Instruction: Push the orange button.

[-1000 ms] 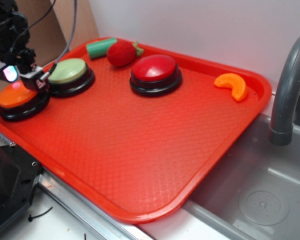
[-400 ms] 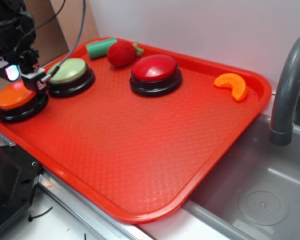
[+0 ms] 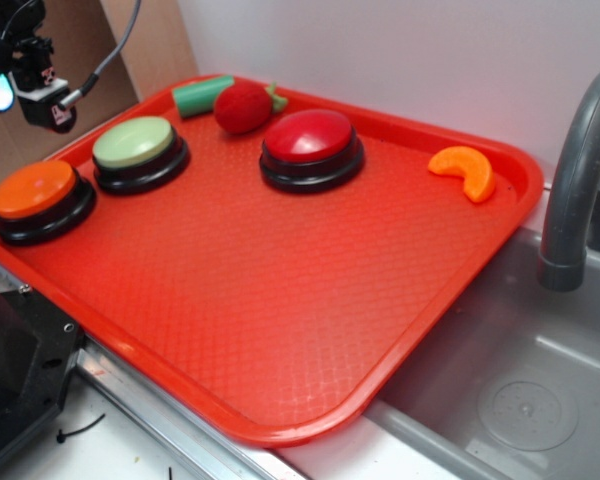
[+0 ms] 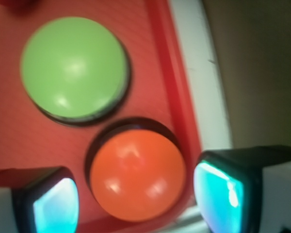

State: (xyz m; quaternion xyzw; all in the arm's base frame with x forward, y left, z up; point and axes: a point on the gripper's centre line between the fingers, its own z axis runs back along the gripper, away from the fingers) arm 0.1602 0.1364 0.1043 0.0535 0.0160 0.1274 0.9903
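Gripper [image 4: 136,204]: above orange button [image 3: 33,190], clear of it.
Fingers [image 4: 56,206]: spread, holding nothing.
Tray [image 3: 280,300]: red.

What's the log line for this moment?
hand: open, raised above tray, touching nothing | orange button: uncovered, beside green button near tray's edge | stage: hand lifted off after press position

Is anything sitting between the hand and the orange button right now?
No. In the wrist view the orange button shows unobstructed between the fingers. In the exterior view the hand hangs above it with only open air between.
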